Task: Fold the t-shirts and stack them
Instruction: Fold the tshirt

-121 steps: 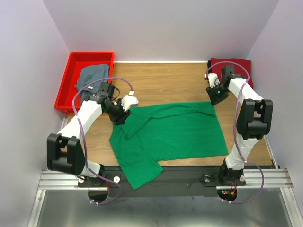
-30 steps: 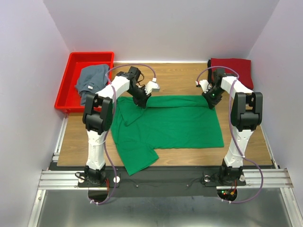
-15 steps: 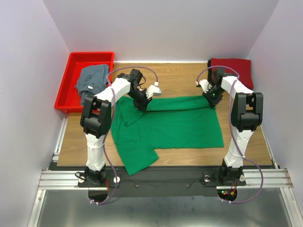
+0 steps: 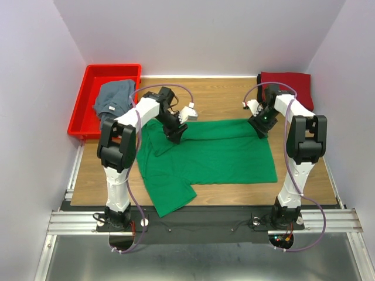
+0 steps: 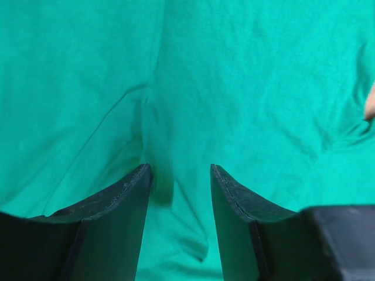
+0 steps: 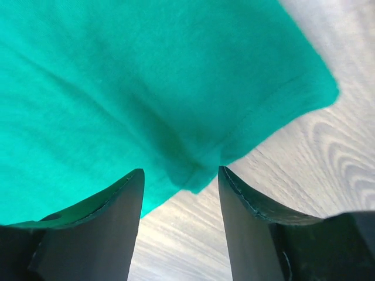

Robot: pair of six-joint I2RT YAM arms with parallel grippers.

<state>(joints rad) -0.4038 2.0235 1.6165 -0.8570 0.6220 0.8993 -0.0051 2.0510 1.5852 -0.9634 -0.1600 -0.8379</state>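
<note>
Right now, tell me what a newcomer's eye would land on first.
The bright green t-shirt spread out in the middle, with the left gripper and right gripper open over its far edge. Next, the red bin at far left holding a grey-blue t-shirt, and a dark red t-shirt folded far right.

Your left claw (image 5: 179, 174) and right claw (image 6: 180, 175) both reach well forward and point downward, each with its two jaws parted.
</note>
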